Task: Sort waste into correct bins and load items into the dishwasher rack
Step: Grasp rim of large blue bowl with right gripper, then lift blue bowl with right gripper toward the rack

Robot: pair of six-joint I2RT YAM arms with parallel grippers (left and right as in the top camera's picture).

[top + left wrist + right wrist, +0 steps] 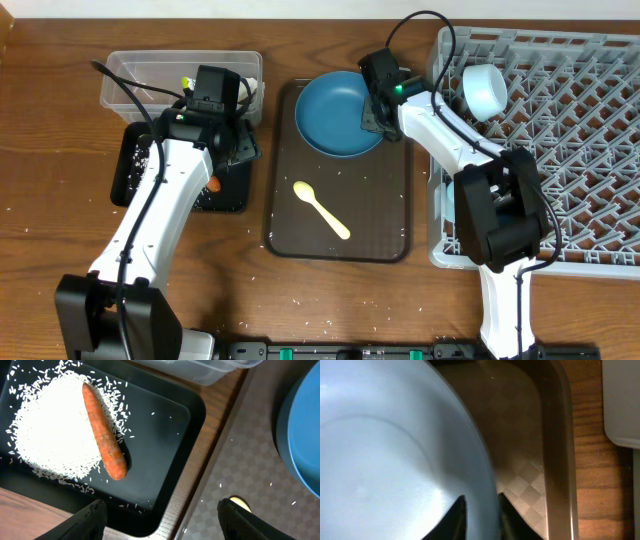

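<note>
Overhead: bright, even light falling from above; soft short shadows lying on the desk (50, 150); focus reading sharp edge to edge.
Left wrist: rice (50, 425) glaring white; carrot (102, 435) throwing a narrow dark shadow rightward; fingertips (92, 520) of the left claw (165, 517) blurring at the bottom edge.
Right wrist: plate (380, 450) sitting close, blurring, shading the tray (520, 425) beneath.

Reaches with the left arm (150, 220) from the near left of the blue plate (335, 110), wrist tipped downward just left of the plate, left gripper (167, 527) spread wide and holding nothing. Bends the right arm (440, 125) in from the plate's right side, right gripper (481, 502) pinched on the plate's right rim, one finger over its face, one outside.
</note>
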